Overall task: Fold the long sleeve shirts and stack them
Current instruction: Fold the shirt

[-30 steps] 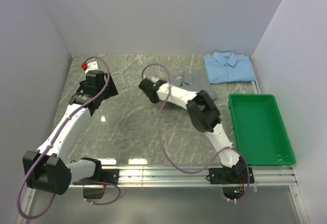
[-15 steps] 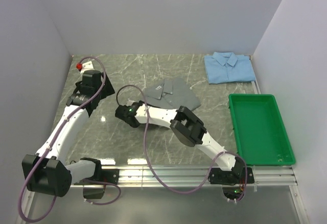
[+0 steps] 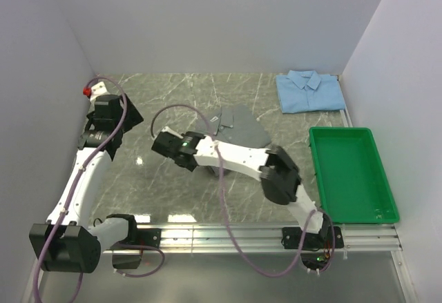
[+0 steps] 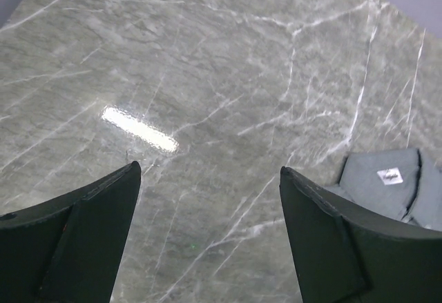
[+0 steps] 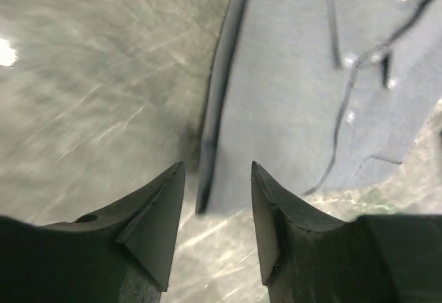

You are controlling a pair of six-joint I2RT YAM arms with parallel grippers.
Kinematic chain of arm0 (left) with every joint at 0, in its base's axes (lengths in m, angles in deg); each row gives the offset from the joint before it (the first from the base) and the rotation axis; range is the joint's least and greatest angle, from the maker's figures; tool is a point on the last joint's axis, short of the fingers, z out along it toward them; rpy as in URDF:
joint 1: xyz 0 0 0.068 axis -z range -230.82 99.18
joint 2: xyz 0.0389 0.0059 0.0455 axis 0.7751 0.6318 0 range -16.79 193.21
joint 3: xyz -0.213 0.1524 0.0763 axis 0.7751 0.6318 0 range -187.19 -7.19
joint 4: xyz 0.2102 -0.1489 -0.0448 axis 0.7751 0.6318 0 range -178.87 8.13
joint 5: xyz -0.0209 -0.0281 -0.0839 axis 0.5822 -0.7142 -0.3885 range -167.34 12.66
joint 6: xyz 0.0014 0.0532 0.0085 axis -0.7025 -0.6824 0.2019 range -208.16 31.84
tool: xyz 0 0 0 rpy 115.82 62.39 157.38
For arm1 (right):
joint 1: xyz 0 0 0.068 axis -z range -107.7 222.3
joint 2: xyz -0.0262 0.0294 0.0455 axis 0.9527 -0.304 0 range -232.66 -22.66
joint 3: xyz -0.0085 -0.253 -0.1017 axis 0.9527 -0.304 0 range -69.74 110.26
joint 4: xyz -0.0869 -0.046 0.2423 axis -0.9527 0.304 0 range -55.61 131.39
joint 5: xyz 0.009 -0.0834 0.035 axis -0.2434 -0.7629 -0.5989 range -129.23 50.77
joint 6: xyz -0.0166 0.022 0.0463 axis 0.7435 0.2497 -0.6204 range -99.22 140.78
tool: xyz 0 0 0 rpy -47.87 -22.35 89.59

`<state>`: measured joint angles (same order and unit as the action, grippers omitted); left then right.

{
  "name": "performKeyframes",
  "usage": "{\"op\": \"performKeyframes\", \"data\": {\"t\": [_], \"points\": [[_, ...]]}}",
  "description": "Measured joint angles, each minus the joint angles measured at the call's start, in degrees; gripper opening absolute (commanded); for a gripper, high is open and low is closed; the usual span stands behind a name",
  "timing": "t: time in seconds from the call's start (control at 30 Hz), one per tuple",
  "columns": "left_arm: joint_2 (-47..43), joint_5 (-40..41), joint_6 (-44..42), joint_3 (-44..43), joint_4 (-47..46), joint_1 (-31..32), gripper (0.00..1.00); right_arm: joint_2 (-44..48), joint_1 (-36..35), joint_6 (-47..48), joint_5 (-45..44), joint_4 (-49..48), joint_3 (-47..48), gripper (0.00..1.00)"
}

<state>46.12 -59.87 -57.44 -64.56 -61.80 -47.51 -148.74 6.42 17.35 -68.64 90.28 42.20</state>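
The grey shirt (image 3: 239, 125) lies folded on the marble, mid-table; it also shows at the lower right of the left wrist view (image 4: 390, 182). The light blue shirt (image 3: 309, 90) lies folded, collar up, at the back right. My right gripper (image 5: 217, 165) is partly open and low over the table, with marble and the grey shirt's edge between its fingers. The grey shirt's (image 5: 304, 96) near-left corner lies just beyond the tips. In the top view the right wrist (image 3: 177, 148) sits left of and nearer than the grey shirt. My left gripper (image 4: 208, 170) is wide open over bare marble near the left wall.
A green plastic tray (image 3: 352, 172) stands at the right edge, nearer than the blue shirt. Grey walls close the table on the left, back and right. The right arm's cable (image 3: 173, 110) loops over the table left of the grey shirt.
My right gripper has opened and let go of the grey shirt, after dragging it left and nearer. The left arm has swung back toward the left wall, still open.
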Motion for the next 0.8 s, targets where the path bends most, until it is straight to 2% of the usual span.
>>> {"op": "performKeyframes", "data": {"t": [0.07,0.1,0.27,0.43,0.6,0.8], "points": [[-0.22,-0.98,0.39,0.04,-0.26,-1.33,0.87,5.73,0.44,-0.9,1.86,-2.14,-3.72,0.47],[-0.2,-1.33,0.48,0.04,-0.31,-1.75,0.86,8.37,0.72,-1.36,2.69,-3.19,-5.42,0.43],[0.37,-4.59,0.7,0.63,-0.83,-2.1,0.84,16.28,7.67,-3.26,7.78,-8.41,-12.83,0.33],[3.63,-10.73,2.23,1.18,-1.36,-2.1,0.83,16.26,13.62,-4.74,14.99,-13.42,-20.96,0.3],[5.27,-16.94,4.92,4.11,-2.49,-2.05,0.81,13.29,12.74,-6.43,24.72,-16.04,-27.04,0.29],[6.88,-21.77,8.46,5.31,-4.0,0.15,0.79,9.42,12.15,-6.03,32.37,-16.92,-27.1,0.31]]}}
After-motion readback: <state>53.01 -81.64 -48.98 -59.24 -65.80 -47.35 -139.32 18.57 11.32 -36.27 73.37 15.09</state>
